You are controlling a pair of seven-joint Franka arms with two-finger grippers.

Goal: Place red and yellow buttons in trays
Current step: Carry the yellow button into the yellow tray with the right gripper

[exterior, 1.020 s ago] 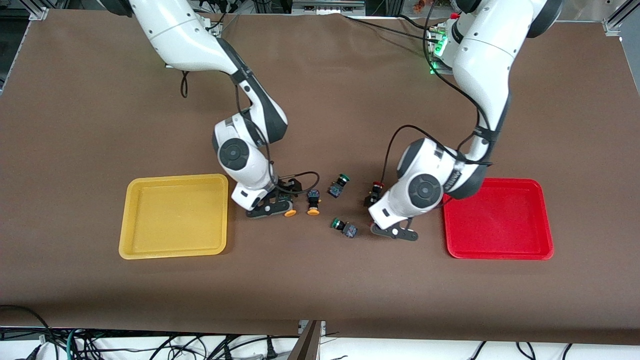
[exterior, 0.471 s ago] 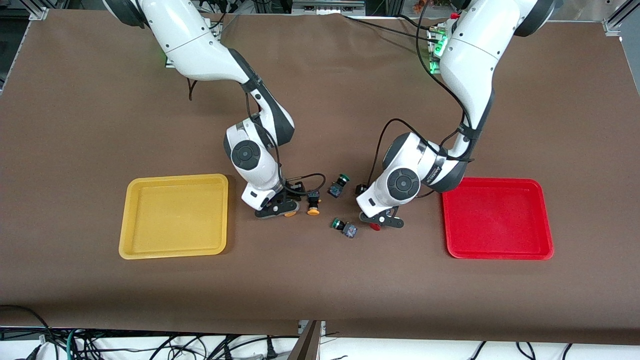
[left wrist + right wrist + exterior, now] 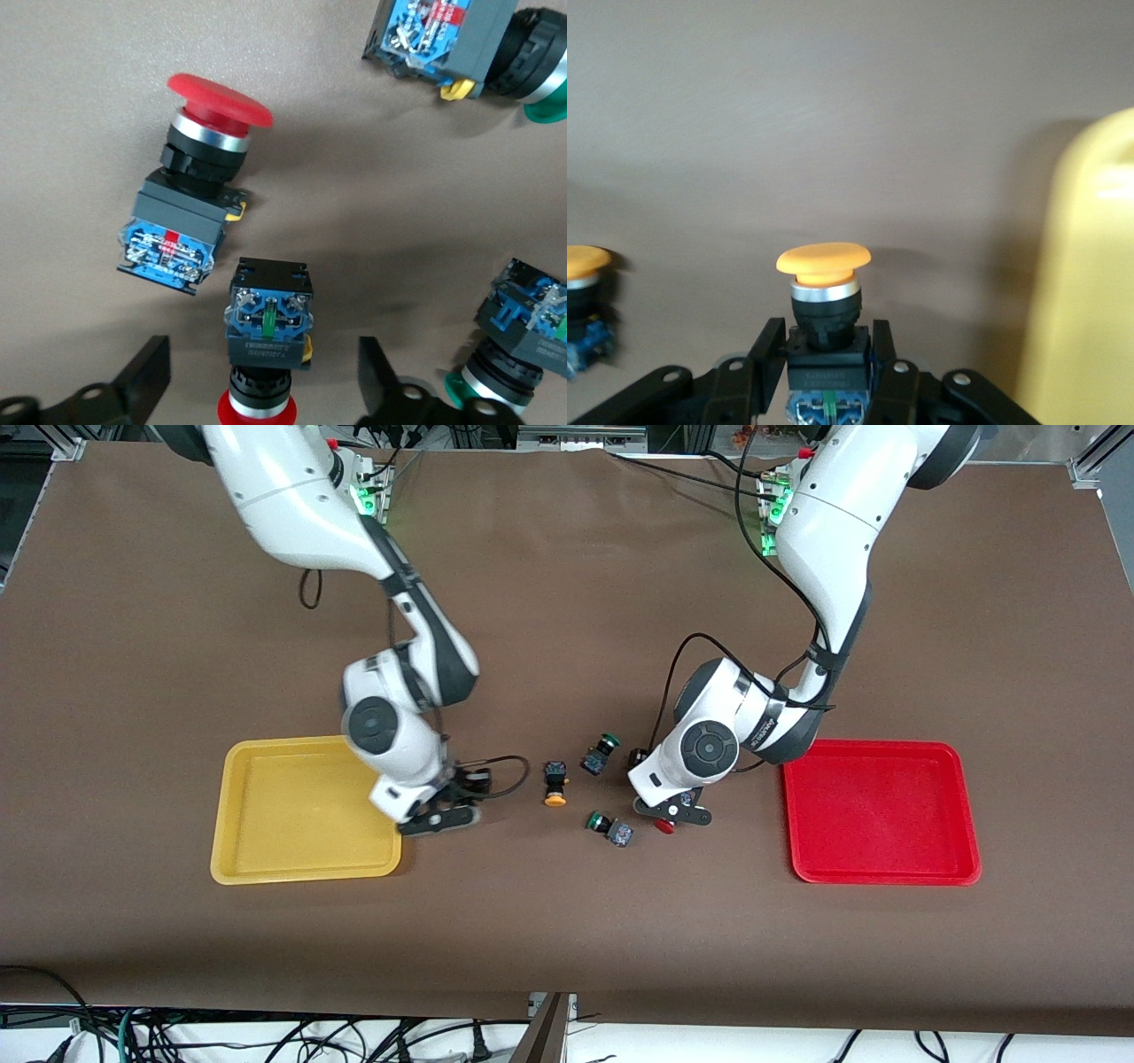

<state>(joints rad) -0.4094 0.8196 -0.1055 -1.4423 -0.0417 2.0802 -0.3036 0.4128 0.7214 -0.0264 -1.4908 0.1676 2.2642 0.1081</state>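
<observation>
Carrying 1 yellow button point(image 3: 823, 301) clamped in its fingers, the right gripper point(image 3: 436, 817) has swung beside the yellow tray point(image 3: 266, 868); release is probably next. The left gripper point(image 3: 673, 815) is hanging, fingers apart, around a red button point(image 3: 264, 350).

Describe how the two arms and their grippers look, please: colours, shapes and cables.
Both arms have glossy white rounded shells with dark grey joint bands and a round dark cap on the wrist. A thin black cable runs along each forearm and loops near the wrist. The left gripper and the right gripper are black, with flat black fingers fixed by small screws.
</observation>
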